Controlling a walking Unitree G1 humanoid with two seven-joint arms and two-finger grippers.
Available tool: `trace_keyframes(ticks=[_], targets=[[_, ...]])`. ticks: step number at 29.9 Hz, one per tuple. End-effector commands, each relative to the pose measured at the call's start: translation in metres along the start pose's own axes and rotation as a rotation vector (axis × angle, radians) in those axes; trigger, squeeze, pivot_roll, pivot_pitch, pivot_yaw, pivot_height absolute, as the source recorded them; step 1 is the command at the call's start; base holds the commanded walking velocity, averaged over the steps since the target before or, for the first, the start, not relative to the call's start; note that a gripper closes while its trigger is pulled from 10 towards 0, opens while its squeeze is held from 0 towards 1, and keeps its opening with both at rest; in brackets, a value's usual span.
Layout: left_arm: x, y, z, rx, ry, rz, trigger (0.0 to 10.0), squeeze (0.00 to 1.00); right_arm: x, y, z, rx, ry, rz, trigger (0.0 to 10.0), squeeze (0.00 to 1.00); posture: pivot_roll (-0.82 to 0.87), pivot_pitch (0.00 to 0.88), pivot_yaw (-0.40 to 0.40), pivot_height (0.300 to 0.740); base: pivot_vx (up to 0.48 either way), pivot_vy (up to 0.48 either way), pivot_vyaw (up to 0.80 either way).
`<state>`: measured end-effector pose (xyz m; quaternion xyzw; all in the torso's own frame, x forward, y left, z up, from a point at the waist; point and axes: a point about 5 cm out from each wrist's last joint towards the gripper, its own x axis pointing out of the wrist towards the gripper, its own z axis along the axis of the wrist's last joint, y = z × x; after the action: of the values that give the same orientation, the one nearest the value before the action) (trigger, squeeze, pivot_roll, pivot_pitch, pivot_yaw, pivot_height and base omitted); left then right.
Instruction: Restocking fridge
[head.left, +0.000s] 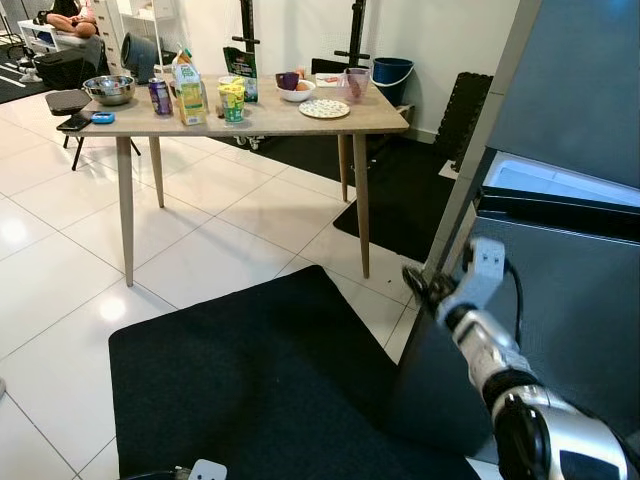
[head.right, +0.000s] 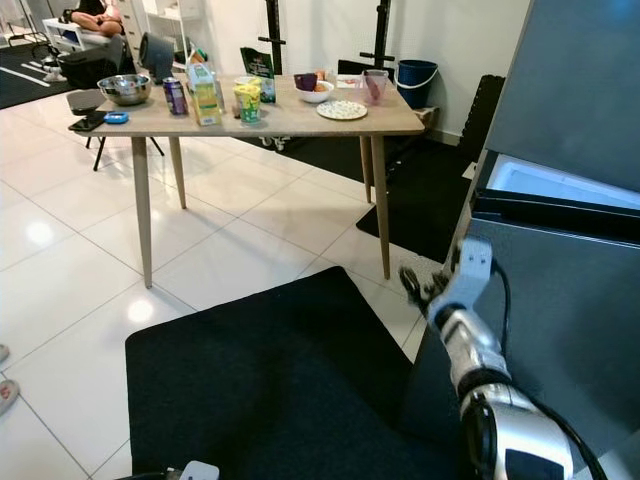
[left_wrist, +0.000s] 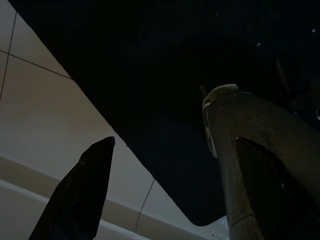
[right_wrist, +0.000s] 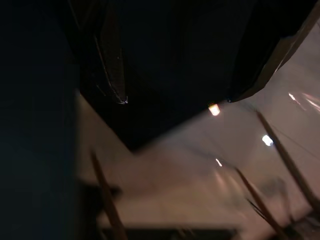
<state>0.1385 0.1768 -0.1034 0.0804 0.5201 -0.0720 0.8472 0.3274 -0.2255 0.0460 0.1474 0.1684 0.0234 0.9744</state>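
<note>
Well away to the left of the right end effector, across the black mat, stands the table with the groceries: a steel bowl, a can, a juice carton, a green cup and a plate. None is in hand yet. The right end effector sits at the edge of the lower fridge door, fingers apart; whether they grip the edge I cannot tell. The left end effector hangs over the mat, fingers apart, holding nothing. The risk, I judge: if the fingers slip off the door edge, it stays put or swings back, and the arm may scrape the panel.
</note>
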Motion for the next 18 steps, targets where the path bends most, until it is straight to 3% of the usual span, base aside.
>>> trace_keyframes(ticks=[1, 3, 4, 5, 6, 9, 18], targets=[[0.0, -0.001, -0.003, -0.004, 0.013, 0.0, 10.0, 0.0, -0.008, -0.009, -0.021, -0.038, 0.098, -0.047, 10.0, 0.0, -0.05, 0.0, -0.026, 0.74, 0.0, 0.0, 0.0], [0.0, -0.001, -0.003, -0.003, 0.013, 0.001, 10.0, 0.0, -0.012, -0.013, -0.03, -0.06, 0.132, -0.059, 10.0, 0.0, -0.06, 0.0, -0.023, 0.74, 0.0, 0.0, 0.0], [0.0, 0.0, -0.003, -0.002, 0.013, 0.002, 10.0, 0.0, -0.02, -0.019, -0.045, -0.063, 0.19, -0.087, 10.0, 0.0, -0.06, 0.0, -0.022, 0.74, 0.0, 0.0, 0.0], [0.0, 0.001, -0.003, 0.0, 0.012, 0.005, 10.0, 0.0, -0.039, -0.033, -0.075, -0.083, 0.313, -0.157, 10.0, 0.0, -0.06, 0.0, -0.021, 0.74, 0.0, 0.0, -0.76], [0.0, 0.001, -0.003, 0.0, 0.012, 0.005, 10.0, 0.0, -0.039, -0.033, -0.075, -0.083, 0.313, -0.157, 10.0, 0.0, -0.06, 0.0, -0.021, 0.74, 0.0, 0.0, -0.76], [-0.001, 0.002, -0.003, 0.001, 0.012, 0.006, 10.0, 0.0, -0.06, -0.043, -0.104, -0.055, 0.413, -0.207, 10.0, 0.0, -0.06, 0.0, -0.015, 0.74, 0.0, 0.0, -0.76], [-0.001, 0.002, -0.004, 0.018, 0.024, 0.011, 10.0, 0.0, -0.092, -0.054, -0.14, -0.063, 0.552, -0.266, 10.0, 0.0, -0.06, 0.0, -0.014, 0.74, 0.0, 0.0, -0.77]])
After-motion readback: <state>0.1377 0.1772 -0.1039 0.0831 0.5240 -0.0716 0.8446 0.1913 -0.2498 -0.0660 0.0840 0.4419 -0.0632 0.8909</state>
